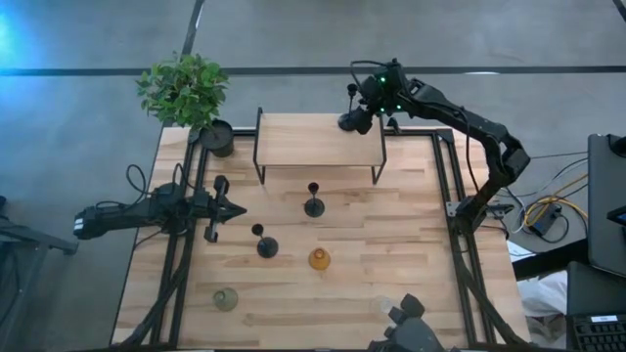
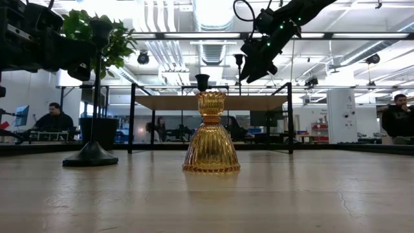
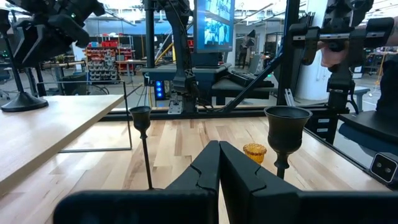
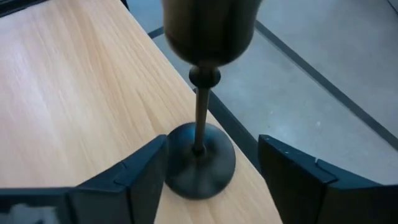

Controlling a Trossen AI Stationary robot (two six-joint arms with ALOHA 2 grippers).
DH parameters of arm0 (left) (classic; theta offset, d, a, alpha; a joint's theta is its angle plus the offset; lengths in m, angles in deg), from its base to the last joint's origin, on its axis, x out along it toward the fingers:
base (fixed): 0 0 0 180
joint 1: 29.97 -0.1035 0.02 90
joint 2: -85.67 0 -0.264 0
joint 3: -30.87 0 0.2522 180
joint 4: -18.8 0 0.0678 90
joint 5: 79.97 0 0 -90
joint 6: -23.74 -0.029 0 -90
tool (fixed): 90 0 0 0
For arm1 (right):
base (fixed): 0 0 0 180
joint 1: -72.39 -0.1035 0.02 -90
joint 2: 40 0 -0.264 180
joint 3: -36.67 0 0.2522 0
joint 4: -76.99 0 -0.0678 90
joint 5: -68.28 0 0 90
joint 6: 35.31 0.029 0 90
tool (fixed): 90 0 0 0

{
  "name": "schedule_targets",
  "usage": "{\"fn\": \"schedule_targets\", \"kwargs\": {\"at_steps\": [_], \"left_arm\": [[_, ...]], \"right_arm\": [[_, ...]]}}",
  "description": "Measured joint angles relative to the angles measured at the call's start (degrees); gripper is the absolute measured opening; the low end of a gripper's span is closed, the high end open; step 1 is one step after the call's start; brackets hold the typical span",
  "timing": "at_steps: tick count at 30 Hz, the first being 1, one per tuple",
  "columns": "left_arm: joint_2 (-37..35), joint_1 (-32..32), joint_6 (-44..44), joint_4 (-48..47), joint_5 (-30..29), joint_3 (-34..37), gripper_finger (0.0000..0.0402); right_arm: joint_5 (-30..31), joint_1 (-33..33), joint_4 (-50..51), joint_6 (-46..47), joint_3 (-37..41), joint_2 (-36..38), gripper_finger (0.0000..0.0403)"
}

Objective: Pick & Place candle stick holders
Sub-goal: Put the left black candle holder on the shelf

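Observation:
Three black candle stick holders show. One stands by its round base at the far right end of the wooden shelf. Two stand on the table, one at mid table and one nearer the left. My right gripper is open above the shelf, with a finger on either side of the first holder's stem and base; I see no touch. My left gripper is shut and empty, level above the table's left part, pointing at the two holders.
An amber glass vase stands near mid table and fills the middle of the low view. A greenish vase and a clear vase stand near the front edge. A black plant pot stands at the far left. People sit beyond the table.

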Motion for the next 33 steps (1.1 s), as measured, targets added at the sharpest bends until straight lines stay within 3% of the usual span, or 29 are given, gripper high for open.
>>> {"fn": "schedule_targets", "kwargs": {"at_steps": [12,21,27,33], "left_arm": [[0.0,0.0,0.0,0.0,0.0,0.0,0.0014],[0.0,0.0,0.0,0.0,0.0,0.0,0.0014],[0.0,0.0,0.0,0.0,0.0,0.0,0.0014],[0.0,0.0,0.0,0.0,0.0,0.0,0.0014]], "right_arm": [[2.6,0.0,7.9,-1.6,0.0,10.3,0.0283],[2.1,-0.2,17.6,0.0,2.7,22.8,0.0260],[-3.8,-1.3,18.1,5.1,7.3,31.7,0.0245],[-4.2,-5.0,17.8,11.4,13.9,39.5,0.0233]]}}
